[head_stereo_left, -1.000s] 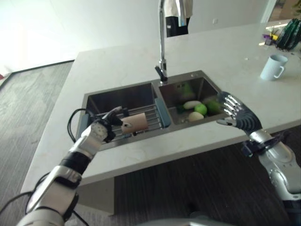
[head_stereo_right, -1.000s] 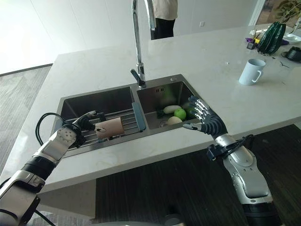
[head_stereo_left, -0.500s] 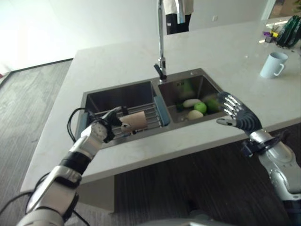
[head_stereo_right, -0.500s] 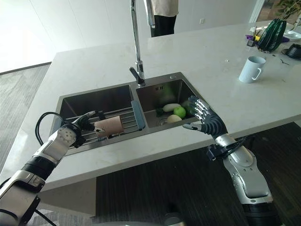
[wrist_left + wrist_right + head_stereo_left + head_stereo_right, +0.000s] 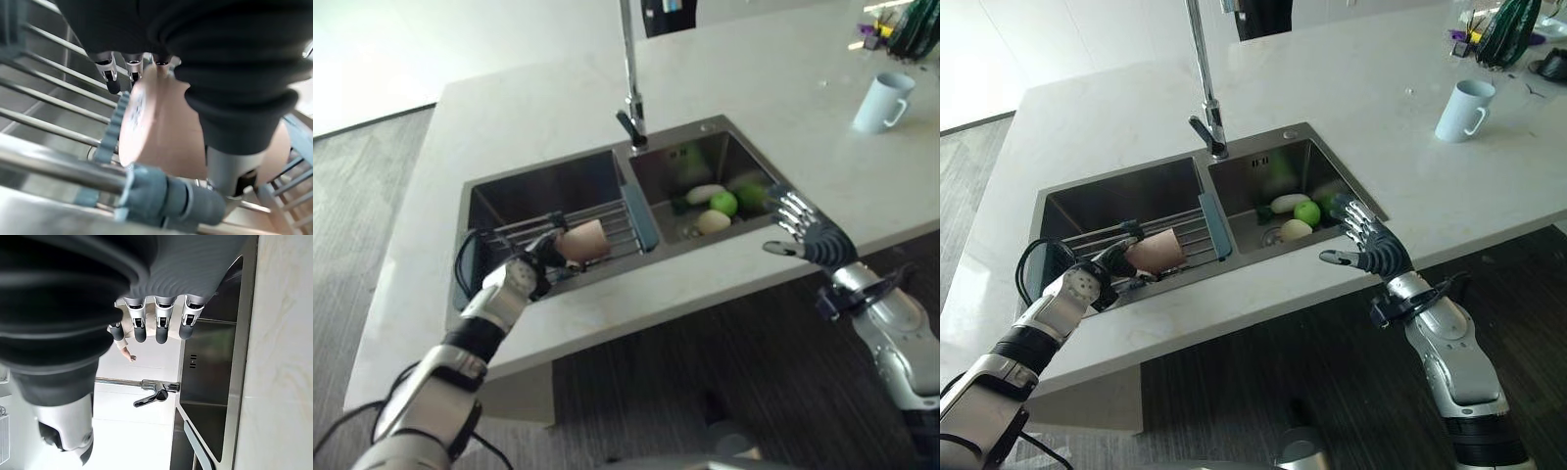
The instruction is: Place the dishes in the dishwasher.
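- Left hand [image 5: 1087,285] at the near edge of the left sink basin [image 5: 1116,201], fingers and thumb open about a pinkish cup [image 5: 1155,252].
- Cup lying on its side on the wire rack [image 5: 1197,229] that spans the left basin, its base shown close up in the left wrist view [image 5: 139,120], touching the rack's bars.
- Right hand [image 5: 1371,247] raised over the near right corner of the sink, fingers straight and spread, grasping nothing.
- In the right basin [image 5: 1278,176]: a green apple [image 5: 1307,211], a pale round fruit [image 5: 1296,229] just beside it, a pale long vegetable [image 5: 1289,203] behind.
- Tall tap [image 5: 1205,108] at the sink's far edge, between the basins.
- Pale blue mug [image 5: 1459,108] upright on the counter [image 5: 1097,108] near its far right corner, well apart from the sink.
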You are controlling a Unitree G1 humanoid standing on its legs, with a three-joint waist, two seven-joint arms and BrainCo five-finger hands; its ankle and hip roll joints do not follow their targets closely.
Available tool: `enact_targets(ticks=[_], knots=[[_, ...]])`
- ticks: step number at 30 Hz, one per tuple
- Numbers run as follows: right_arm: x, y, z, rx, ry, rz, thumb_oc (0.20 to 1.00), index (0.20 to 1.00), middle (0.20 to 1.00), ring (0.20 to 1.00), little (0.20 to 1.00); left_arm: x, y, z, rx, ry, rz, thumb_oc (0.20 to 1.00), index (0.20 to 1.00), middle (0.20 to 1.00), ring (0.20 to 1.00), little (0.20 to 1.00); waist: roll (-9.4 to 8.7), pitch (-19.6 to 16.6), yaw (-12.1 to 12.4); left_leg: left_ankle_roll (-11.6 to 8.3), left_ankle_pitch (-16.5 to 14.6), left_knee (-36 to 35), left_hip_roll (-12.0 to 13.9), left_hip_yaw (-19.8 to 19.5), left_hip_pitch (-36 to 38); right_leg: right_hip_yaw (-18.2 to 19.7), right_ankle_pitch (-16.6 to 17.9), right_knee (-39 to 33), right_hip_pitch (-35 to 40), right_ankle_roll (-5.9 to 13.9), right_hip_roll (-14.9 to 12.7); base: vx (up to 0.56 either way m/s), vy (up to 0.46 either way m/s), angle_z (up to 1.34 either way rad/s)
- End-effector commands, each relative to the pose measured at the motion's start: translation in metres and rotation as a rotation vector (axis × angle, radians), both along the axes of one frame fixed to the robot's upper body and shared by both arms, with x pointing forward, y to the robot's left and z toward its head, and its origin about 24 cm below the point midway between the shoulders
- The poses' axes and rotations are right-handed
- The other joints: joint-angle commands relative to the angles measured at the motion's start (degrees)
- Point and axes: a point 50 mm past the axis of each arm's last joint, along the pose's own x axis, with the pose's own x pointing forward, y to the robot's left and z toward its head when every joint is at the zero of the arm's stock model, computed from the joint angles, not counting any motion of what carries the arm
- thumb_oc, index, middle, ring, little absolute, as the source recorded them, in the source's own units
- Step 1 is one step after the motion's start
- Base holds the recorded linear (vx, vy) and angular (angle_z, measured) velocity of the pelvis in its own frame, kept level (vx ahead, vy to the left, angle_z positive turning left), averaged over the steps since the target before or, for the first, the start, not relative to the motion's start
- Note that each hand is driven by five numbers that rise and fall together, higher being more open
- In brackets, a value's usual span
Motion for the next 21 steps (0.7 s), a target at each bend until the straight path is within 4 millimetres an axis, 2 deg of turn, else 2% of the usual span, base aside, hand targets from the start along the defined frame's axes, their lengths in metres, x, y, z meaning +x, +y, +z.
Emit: enact_targets(ticks=[1,11,21], knots=[[0.002,0.012,0.041,-0.043,-0.185,0.057,1.000,1.000,1.000,1.000,1.000,0.021,0.009,0.043,0.103,-0.127,-0.001,1.000,1.000,1.000,1.000,1.000,-0.36,-0.12,-0.46,-0.12,-1.45,0.64,2.31,-4.97,-1.03,0.93,-5.20,0.22,2.81,3.01,-0.40,0.04,0.002,0.00],[0.003,0.014,0.043,-0.053,-0.196,0.062,1.000,1.000,1.000,1.000,1.000,0.024,0.010,0.045,0.118,-0.138,0.012,1.000,1.000,1.000,1.000,1.000,-0.25,0.22,-0.57,-0.28,-1.55,0.64,2.30,-5.03,-0.96,1.08,-5.50,0.22,3.10,2.92,-0.46,0.00,0.000,0.00],[0.000,0.013,0.040,-0.057,-0.176,0.074,1.000,1.000,1.000,1.000,1.000,0.021,0.017,0.031,0.089,-0.093,0.064,1.000,1.000,1.000,1.000,1.000,-0.31,-0.41,-1.18,-0.43,-1.79,0.64,2.50,-4.31,0.03,1.16,-5.89,0.22,3.89,2.98,-0.37,0.01,-0.007,-0.01]])
